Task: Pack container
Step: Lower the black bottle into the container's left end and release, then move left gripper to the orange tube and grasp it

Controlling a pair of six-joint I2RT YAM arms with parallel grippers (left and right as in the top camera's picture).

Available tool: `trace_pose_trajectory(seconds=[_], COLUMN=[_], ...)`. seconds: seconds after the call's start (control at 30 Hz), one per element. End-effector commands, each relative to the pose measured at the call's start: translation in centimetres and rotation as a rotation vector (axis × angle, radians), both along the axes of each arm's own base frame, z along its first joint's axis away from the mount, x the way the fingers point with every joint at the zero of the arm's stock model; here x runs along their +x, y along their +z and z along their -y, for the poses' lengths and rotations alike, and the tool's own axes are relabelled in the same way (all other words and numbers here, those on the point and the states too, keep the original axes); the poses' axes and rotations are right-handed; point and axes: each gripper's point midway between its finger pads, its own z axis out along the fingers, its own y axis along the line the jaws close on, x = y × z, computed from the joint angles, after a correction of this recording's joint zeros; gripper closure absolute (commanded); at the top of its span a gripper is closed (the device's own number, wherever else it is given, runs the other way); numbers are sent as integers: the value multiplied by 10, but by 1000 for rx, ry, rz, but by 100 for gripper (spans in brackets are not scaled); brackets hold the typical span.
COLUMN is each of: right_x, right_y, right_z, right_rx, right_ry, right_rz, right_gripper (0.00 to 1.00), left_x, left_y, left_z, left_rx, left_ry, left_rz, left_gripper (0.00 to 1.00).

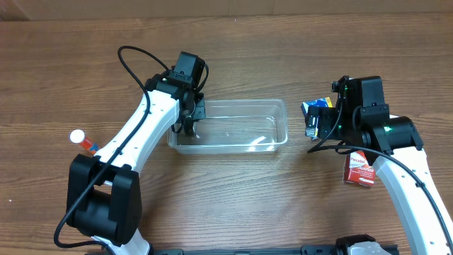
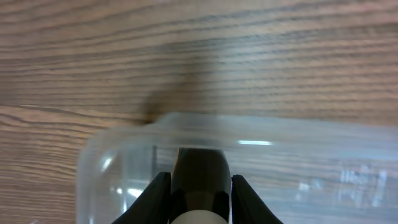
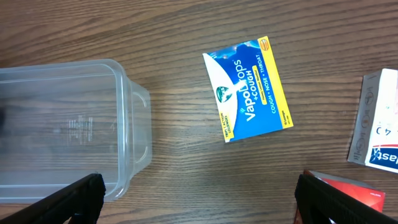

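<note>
The clear plastic container (image 1: 244, 129) lies at the table's middle; it also shows in the left wrist view (image 2: 311, 155) and the right wrist view (image 3: 62, 124). My left gripper (image 1: 189, 125) hangs over the container's left end. In the left wrist view the left gripper (image 2: 199, 182) is shut on a dark bottle (image 2: 199, 163) with a white part at its near end. My right gripper (image 1: 312, 129) is wide open and empty just right of the container; it also shows in the right wrist view (image 3: 199, 202). A blue VapoDrops box (image 3: 252, 90) lies flat beyond it.
A red box (image 1: 360, 170) lies by the right arm; its corner shows in the right wrist view (image 3: 351, 193). A white box (image 3: 376, 124) lies at the right edge. A small bottle with a white cap (image 1: 81, 139) lies at the far left.
</note>
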Motion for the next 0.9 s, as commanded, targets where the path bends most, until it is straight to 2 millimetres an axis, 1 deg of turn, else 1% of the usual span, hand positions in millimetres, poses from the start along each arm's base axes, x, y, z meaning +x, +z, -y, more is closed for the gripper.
trace_pose_trajectory(seconds=[0.0, 0.03, 0.07, 0.13, 0.17, 0.2, 0.23, 0.3, 0.37, 0.43, 0.5, 0.53, 0.57, 0.6, 0.63, 0.7, 0.73, 0.77, 0.8, 0.87], right_x=[6, 6, 6, 6, 6, 6, 6, 6, 6, 6, 6, 6, 6, 6, 6, 6, 6, 6, 6, 6], right_y=[13, 13, 13, 13, 13, 13, 13, 13, 13, 13, 13, 13, 13, 13, 13, 13, 13, 13, 13, 13], right_z=[2, 2, 2, 2, 2, 2, 2, 2, 2, 2, 2, 2, 2, 2, 2, 2, 2, 2, 2, 2], right_rx=[-6, -5, -6, -6, -6, -6, -6, -6, -6, -6, -6, -6, -6, -6, -6, -6, -6, -6, -6, -6], right_ry=[-3, -3, -3, -3, -3, -3, -3, -3, -3, -3, -3, -3, -3, -3, -3, -3, -3, -3, -3, -3], right_rz=[42, 42, 42, 41, 41, 41, 41, 41, 41, 41, 41, 41, 41, 41, 41, 40, 40, 40, 40, 41], right_gripper=[0, 0, 0, 0, 0, 0, 0, 1, 0, 0, 0, 0, 0, 0, 0, 0, 0, 0, 0, 0], left_x=[-1, -1, -1, -1, -1, -1, -1, 2, 10, 19, 29, 33, 36, 38, 40, 34, 26, 18, 3, -24], left_y=[-4, -4, -4, -4, -4, -4, -3, 0, 13, 35, 67, 84, 98, 113, 126, 151, 160, 165, 171, 176], left_z=[-15, -15, -15, -15, -15, -15, -15, -14, -11, -8, -7, -11, -18, -26, -36, -66, -86, -100, -124, -156], left_rx=[36, 35, 35, 35, 35, 35, 35, 35, 32, 25, 23, 43, 71, 91, 100, 93, 86, 77, 53, 7], left_ry=[82, 82, 81, 81, 81, 81, 80, 70, 49, 29, 27, 39, 57, 76, 97, 194, 260, 309, 400, 527], left_rz=[10, 13, 12, 12, 11, 12, 12, 22, 49, 87, 132, 156, 177, 193, 204, 204, 200, 194, 172, 124], left_gripper=[96, 94, 85, 54, 42, 38, 36, 35, 35, 35, 34, 31, 27, 3, 0, 0, 0, 0, 0, 0])
